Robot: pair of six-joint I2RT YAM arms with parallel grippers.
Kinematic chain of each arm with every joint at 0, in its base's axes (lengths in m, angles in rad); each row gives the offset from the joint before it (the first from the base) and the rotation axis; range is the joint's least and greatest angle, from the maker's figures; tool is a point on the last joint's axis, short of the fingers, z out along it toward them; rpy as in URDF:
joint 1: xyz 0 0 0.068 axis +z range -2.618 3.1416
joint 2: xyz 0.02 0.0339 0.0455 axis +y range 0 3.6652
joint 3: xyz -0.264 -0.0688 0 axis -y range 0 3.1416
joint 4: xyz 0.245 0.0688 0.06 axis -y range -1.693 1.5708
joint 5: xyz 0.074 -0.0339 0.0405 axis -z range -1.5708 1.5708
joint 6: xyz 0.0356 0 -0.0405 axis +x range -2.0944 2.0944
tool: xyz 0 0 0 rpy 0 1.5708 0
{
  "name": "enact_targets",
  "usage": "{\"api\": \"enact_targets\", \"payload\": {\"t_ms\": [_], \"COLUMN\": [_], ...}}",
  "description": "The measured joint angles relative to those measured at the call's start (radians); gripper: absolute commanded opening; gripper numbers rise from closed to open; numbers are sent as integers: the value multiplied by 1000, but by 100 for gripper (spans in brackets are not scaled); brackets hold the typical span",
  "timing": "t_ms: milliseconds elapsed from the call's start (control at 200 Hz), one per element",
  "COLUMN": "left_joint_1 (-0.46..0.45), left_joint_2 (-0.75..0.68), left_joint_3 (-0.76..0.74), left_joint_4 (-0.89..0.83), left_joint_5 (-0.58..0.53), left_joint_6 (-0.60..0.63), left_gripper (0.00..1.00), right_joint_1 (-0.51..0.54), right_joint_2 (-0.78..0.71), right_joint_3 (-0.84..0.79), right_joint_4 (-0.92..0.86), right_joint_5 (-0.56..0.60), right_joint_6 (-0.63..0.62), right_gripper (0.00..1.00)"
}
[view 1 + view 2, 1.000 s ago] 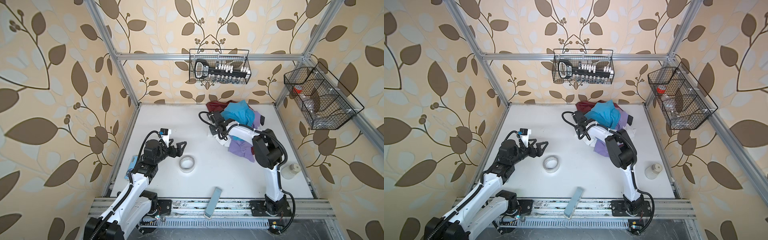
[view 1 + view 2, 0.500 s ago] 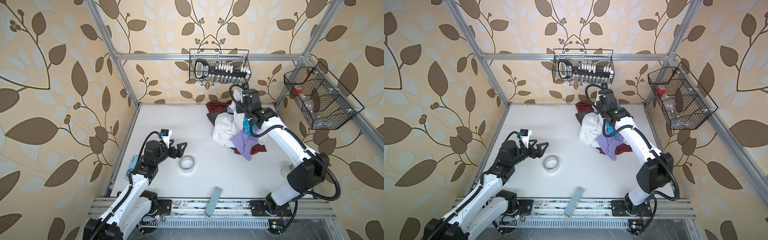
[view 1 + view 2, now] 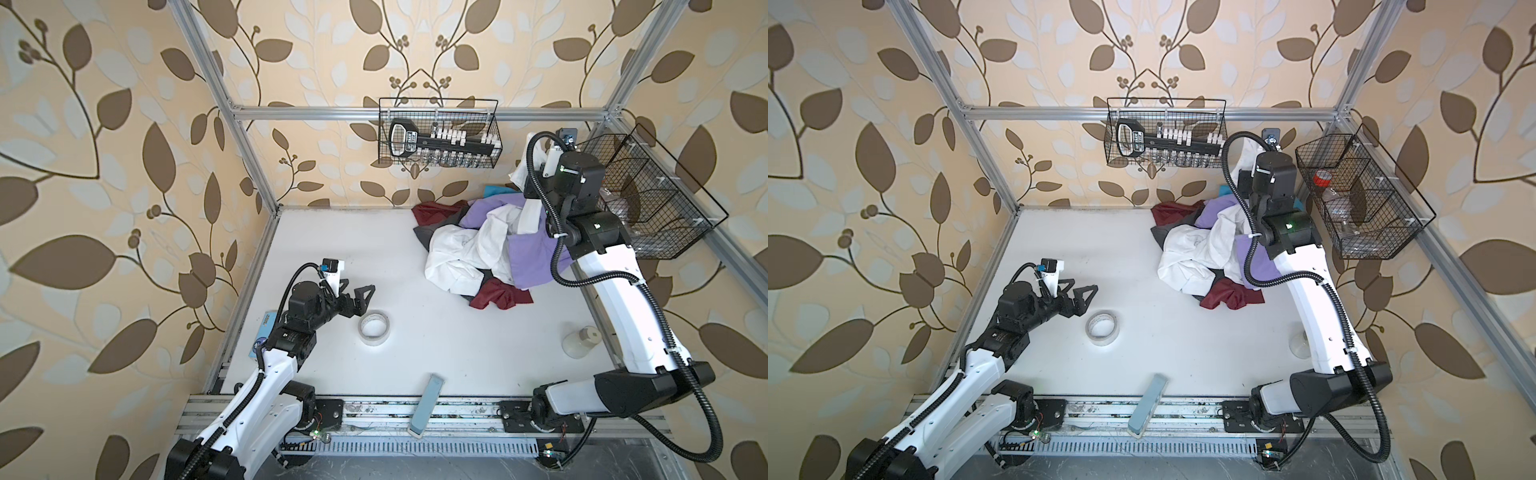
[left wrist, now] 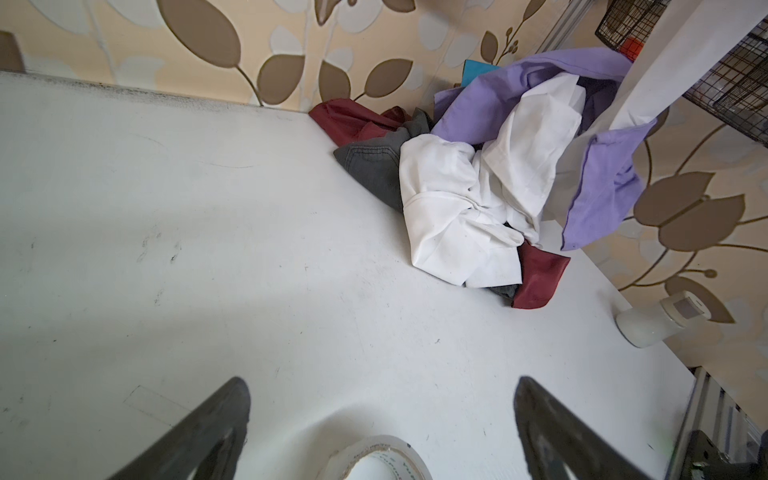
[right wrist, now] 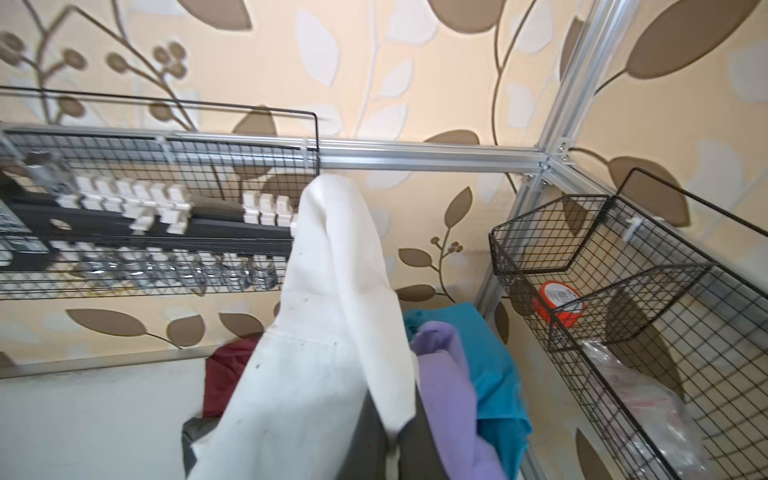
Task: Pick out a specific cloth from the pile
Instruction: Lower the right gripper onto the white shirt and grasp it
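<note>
The cloth [image 3: 469,249] is pinched at one end by the pressed-together jaws of the right gripper [image 3: 540,164] and raised above the pile [image 3: 498,297], where its bulk lies. The lavender T-shirt [image 3: 536,253], draped across it, may be dragged along. The jaws of the left gripper [image 3: 356,296] are spread.

left arm [image 3: 270,374]: you've got white link shells with black joint housings.
right arm [image 3: 619,307]: same white-on-black build, with a green LED [image 3: 1289,225] on a black housing back from the wrist.
cabling: black corrugated conduit [image 3: 530,162] runs outside each arm, with white ties on the right one.
left gripper [image 3: 358,287]: black, with triangular open-frame fingers [image 4: 216,428].
wrist camera [image 3: 332,266]: white block with a blue-marked module, just behind that gripper.
bases [image 3: 328,409]: black plates.
</note>
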Motion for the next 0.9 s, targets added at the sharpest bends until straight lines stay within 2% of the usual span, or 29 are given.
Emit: {"api": "enact_targets", "payload": {"t_ms": [170,320,510,535,580,640,715,730,900], "left_joint_1": [0,0,0,0,0,0,0,0,0], "left_joint_2": [0,4,9,10,12,14,16,17,25], "left_joint_3": [0,0,0,0,0,0,0,0,0], "left_joint_4": [0,-1,-1,-1,-1,-1,-1,-1,-2], "left_joint_5": [0,0,0,0,0,0,0,0,0], "left_joint_6": [0,1,2,2,2,5,9,10,17], "left_gripper": [99,99,99,99,99,99,99,99,99], "right_joint_1": [65,123,117,115,107,95,83,82,84], "right_joint_2": [5,159,358,376,406,430,436,436,402], "right_joint_3": [-203,-318,-329,-328,-328,-328,-328,-328,-364], "right_joint_4": [71,83,82,82,80,76,70,70,92], "right_joint_5": [-95,-170,-126,-115,-96,-73,-44,-40,16], "right_joint_6": [38,56,63,63,70,71,74,75,71], "right_gripper": [0,0,0,11,39,60,89,97,100]}}
